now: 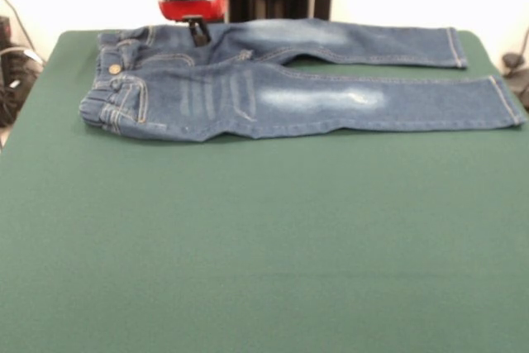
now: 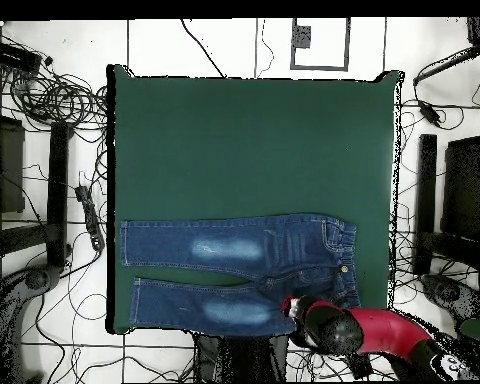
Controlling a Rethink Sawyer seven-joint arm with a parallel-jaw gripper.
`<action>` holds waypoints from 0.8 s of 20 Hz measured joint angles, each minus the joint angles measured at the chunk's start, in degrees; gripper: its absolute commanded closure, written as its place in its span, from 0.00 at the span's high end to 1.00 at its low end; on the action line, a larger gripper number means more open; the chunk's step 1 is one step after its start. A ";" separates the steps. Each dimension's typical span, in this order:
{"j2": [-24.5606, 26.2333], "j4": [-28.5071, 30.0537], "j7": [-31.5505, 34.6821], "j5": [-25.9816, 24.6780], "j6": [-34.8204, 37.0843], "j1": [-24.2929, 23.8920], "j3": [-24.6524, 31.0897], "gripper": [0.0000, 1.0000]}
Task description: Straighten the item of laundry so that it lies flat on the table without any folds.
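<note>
Here, small blue denim jeans [image 1: 273,93] spread on dark green felt table [image 1: 264,245], my gripper [image 1: 198,32] touching their upper thigh, grip state unreadable.

Small pair of blue denim jeans [image 1: 248,93] [image 2: 254,270] with orange stitching, pale faded thigh patches, a brass button and a gathered elastic waistband, lying spread out front-side up on the large dark green felt-topped rectangular table [image 1: 264,245] [image 2: 254,140]. In the front view it sits along the far edge, waistband left, both legs running right, slightly parted with a thin wedge of green between them. Fabric mostly flat, light wrinkling at crotch and waistband; most of the tabletop is bare.
</note>
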 measured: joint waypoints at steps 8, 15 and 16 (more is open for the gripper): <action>-0.52 -2.14 -0.01 -0.05 6.91 -3.94 3.24 0.00; -4.73 -3.28 -0.01 -0.45 8.63 -5.61 3.92 0.00; -5.46 -3.41 -0.01 -0.62 8.62 -5.62 3.92 0.00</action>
